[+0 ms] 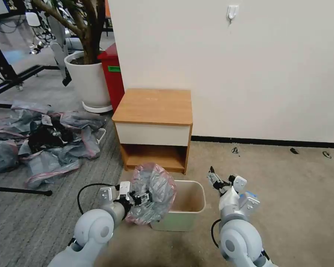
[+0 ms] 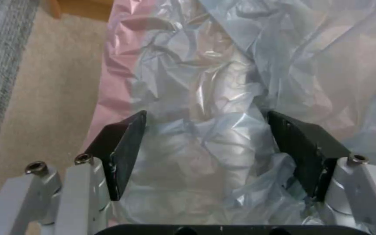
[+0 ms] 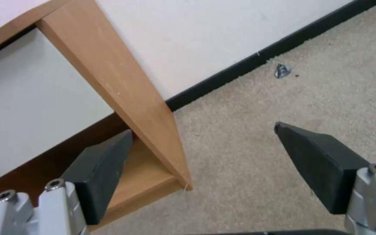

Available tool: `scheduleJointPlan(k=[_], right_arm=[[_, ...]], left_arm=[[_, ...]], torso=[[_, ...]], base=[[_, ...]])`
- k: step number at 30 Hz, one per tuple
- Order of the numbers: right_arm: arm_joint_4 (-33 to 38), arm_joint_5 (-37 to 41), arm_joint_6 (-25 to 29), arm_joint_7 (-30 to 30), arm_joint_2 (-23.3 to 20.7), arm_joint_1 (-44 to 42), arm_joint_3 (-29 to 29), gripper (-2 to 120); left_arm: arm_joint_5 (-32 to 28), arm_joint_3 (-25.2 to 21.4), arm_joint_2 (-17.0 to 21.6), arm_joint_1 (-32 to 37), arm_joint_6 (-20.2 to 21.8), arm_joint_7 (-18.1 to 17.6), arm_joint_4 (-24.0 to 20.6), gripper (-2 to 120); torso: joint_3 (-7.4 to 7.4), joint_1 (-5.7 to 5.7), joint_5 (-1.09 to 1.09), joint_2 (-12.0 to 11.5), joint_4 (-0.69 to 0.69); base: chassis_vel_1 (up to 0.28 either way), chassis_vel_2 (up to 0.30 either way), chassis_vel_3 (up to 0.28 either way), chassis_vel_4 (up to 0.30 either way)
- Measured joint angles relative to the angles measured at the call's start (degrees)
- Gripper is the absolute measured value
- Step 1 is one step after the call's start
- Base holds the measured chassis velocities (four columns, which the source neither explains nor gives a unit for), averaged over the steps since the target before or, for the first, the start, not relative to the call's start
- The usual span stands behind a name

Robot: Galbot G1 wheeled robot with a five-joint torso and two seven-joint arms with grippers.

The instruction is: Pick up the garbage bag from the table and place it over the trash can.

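The garbage bag (image 1: 157, 183), crinkly grey plastic with a pink band, bulges up over the left rim of the cream trash can (image 1: 185, 221) on the floor. My left gripper (image 1: 143, 196) is pressed into the bag from the left. In the left wrist view its fingers (image 2: 125, 153) stand wide apart, so the left gripper (image 2: 210, 147) is open with bag plastic (image 2: 205, 81) bunched between them. My right gripper (image 1: 216, 180) hovers open and empty just right of the can. In its wrist view the right gripper (image 3: 205, 163) faces the table's side panel (image 3: 122, 88). The table (image 1: 154, 105) stands behind the can.
A heap of similar grey-and-pink bags (image 1: 44, 141) lies on the grey carpet to the left, with a black bar (image 1: 18, 191) on the floor before it. A white plant pot (image 1: 89, 83) and a red bin (image 1: 113, 74) stand behind the table's left side. The wall runs right behind.
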Motion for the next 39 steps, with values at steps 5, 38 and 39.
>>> scheduleJointPlan(k=[5,38,39], right_arm=[[-0.68,-0.1,0.32,-0.04,0.1,0.02,0.18,84],[-0.26,-1.27,1.64,-1.58,0.22,-0.86,1.19,81],[0.58,-1.68,1.75,-2.22,-0.3,-0.86,1.19,82]], left_arm=[[-2.06,0.75,0.29,-1.09,0.05,-1.6,0.65,71],[-8.56,8.45,2.69,-6.7,-0.21,-11.72,4.39,4],[-8.54,8.4,2.68,-6.71,-0.18,-11.76,4.28,3]], torso=[[0.0,0.0,0.0,0.0,0.0],[-0.01,0.0,0.02,0.0,0.0],[-0.01,0.0,0.01,0.0,0.0]], base=[[0.0,0.0,0.0,0.0],[0.0,0.0,0.0,0.0],[0.0,0.0,0.0,0.0]])
